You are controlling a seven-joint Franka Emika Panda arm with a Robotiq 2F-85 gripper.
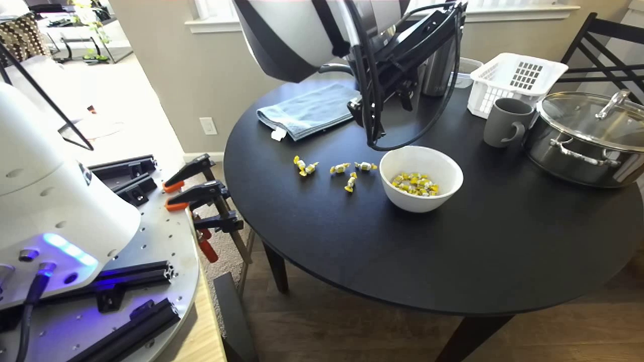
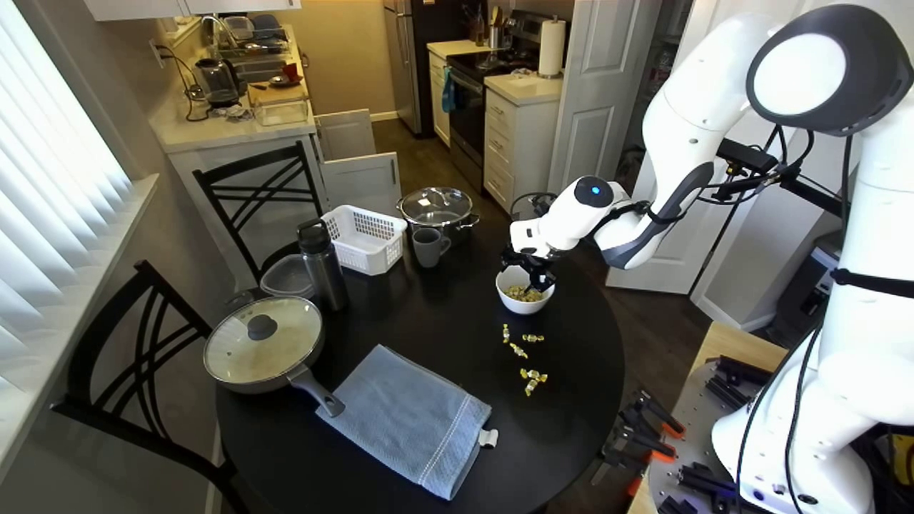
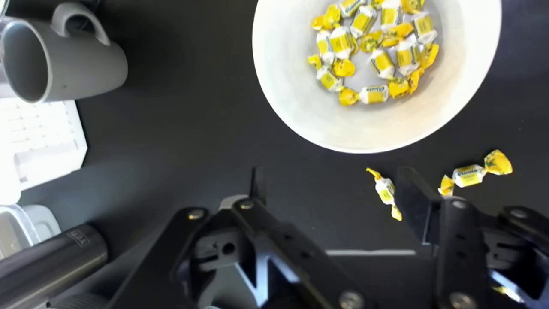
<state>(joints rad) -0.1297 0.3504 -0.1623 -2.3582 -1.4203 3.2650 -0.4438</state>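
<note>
My gripper (image 3: 331,180) is open in the wrist view, with nothing between its fingers. It hangs above the dark table; it also shows in an exterior view (image 1: 390,115). A white bowl (image 3: 356,128) lies ahead of the fingers and holds several yellow-and-white wrapped candies (image 3: 373,93). The bowl stands upright in both exterior views (image 1: 417,202) (image 2: 523,307). A loose candy (image 3: 385,191) on the table appears close beside the right finger. Another loose candy (image 3: 468,176) lies beyond that finger. Several loose candies (image 1: 340,168) lie beside the bowl, two of them close together (image 2: 533,380).
A folded blue towel (image 2: 414,421) and a lidded pan (image 2: 264,335) lie on the round table (image 1: 352,251). A grey mug (image 1: 507,123), a white basket (image 1: 503,90), a steel pot (image 1: 578,156), a bottle (image 2: 326,268) and a clear container (image 2: 288,277) stand there too.
</note>
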